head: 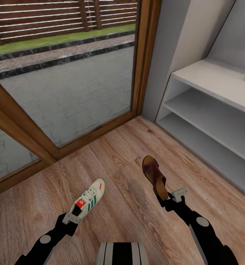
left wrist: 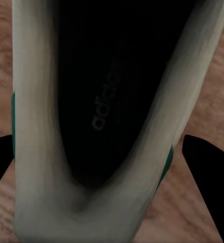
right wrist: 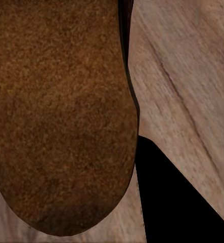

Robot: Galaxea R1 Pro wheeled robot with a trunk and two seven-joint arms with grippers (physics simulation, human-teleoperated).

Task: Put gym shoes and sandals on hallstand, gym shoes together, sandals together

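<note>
Shoes in both hands right now, from where I'm standing: the left end effector (head: 71, 218) is clamped on the heel of a gym shoe (head: 89, 199), and the left wrist camera looks straight down into its dark insole with a finger (left wrist: 205, 167) on either side of the collar. The right end effector (head: 171, 199) has a sandal (head: 154, 176) by the heel end, toe pointing away toward the glass door (head: 63, 88); in the right wrist view the tan footbed sits right against the fingers, so I'd call that one gripped too. Both shoes look held just above the corridor floor (head: 126, 206), though I can't be sure they're clear of it. The hallstand (head: 210, 110) is off to the sandal's right, with a bench top and two open shelves. My take on doing this bit well: swing the sandal over first since it's nearer, bring it in level and toe-first onto the bench top or a shelf, and park it toward one end so its partner has room right beside it. Same for the sneaker, at the other end. Heel-only grips let a shoe droop or twist, so slow moves, and don't release until the sole is flat on the board and well back from the front edge.
</note>
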